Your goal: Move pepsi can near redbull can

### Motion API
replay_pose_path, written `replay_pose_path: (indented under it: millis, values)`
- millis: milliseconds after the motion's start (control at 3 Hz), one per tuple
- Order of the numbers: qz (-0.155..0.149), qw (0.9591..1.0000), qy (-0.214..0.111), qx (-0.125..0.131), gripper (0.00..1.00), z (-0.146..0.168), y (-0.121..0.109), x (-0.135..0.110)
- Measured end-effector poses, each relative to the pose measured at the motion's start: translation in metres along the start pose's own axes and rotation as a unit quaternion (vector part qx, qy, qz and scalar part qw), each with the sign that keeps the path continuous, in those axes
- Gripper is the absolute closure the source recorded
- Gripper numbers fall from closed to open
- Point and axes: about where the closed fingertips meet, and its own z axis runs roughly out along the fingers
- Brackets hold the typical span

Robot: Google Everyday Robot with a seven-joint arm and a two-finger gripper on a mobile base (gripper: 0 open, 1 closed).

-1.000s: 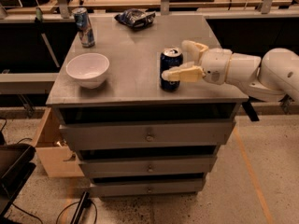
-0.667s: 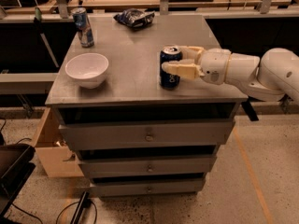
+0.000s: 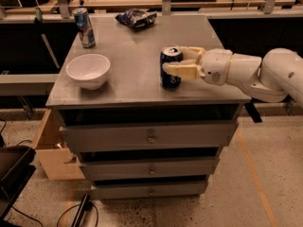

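Observation:
The pepsi can (image 3: 169, 81), stout and dark blue with a silver top, stands upright on the right front part of the grey cabinet top (image 3: 135, 51). My gripper (image 3: 173, 59) reaches in from the right. Its cream fingers (image 3: 182, 70) sit on either side of the can, the near one across the can's front, closed against it. The redbull can (image 3: 84, 27), slim and blue-silver, stands upright at the far left corner, well away from the pepsi can.
A white bowl (image 3: 88, 70) sits at the front left of the top. A dark crumpled snack bag (image 3: 136, 18) lies at the far edge. The cabinet has drawers (image 3: 150, 137) below. A cardboard box (image 3: 51, 148) stands on the floor to the left.
My gripper has moved left around the pepsi can and its fingers have closed in from a wide spread onto the can. The can still stands in the same place.

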Motion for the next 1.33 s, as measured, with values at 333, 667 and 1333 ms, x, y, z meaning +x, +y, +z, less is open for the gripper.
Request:
replay_pose_path:
  millis: [333,667,1333]
  values:
    - [-0.003,1.0,0.0,-0.006,1.0,0.006,-0.002,-0.008]
    - [-0.016,0.9998,0.007,-0.009,1.0,0.025,-0.021,-0.038]
    - [-0.003,0.9999,-0.002,0.016,1.0,0.153,-0.096,-0.113]
